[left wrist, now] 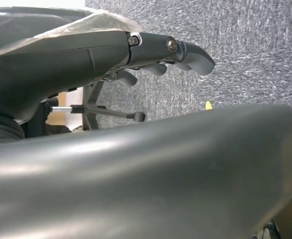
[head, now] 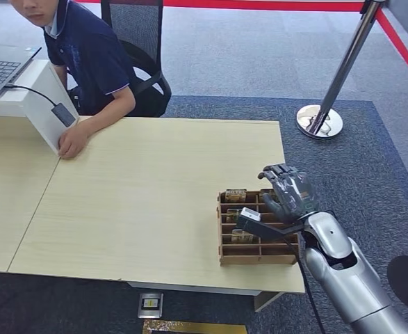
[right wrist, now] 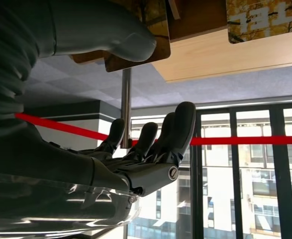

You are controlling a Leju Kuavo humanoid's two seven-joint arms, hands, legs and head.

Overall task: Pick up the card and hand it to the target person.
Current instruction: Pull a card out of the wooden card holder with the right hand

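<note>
The cards [head: 235,195] stand on edge in the slots of a brown wooden rack [head: 254,259] near the desk's [head: 138,209] right front corner. A card looks light, thin and stiff, with a smooth face likely to slip, so the best hold is probably a pinch across its exposed upper edge, thumb on one face and a finger on the other. The right robot hand [head: 288,191] hovers over the rack's right side, fingers apart, holding nothing. The left robot hand [left wrist: 163,55] hangs over carpet, its fingers straight and empty. A person [head: 86,56] sits at the desk's far left edge, one hand [head: 73,141] resting on it, well apart from the rack.
</note>
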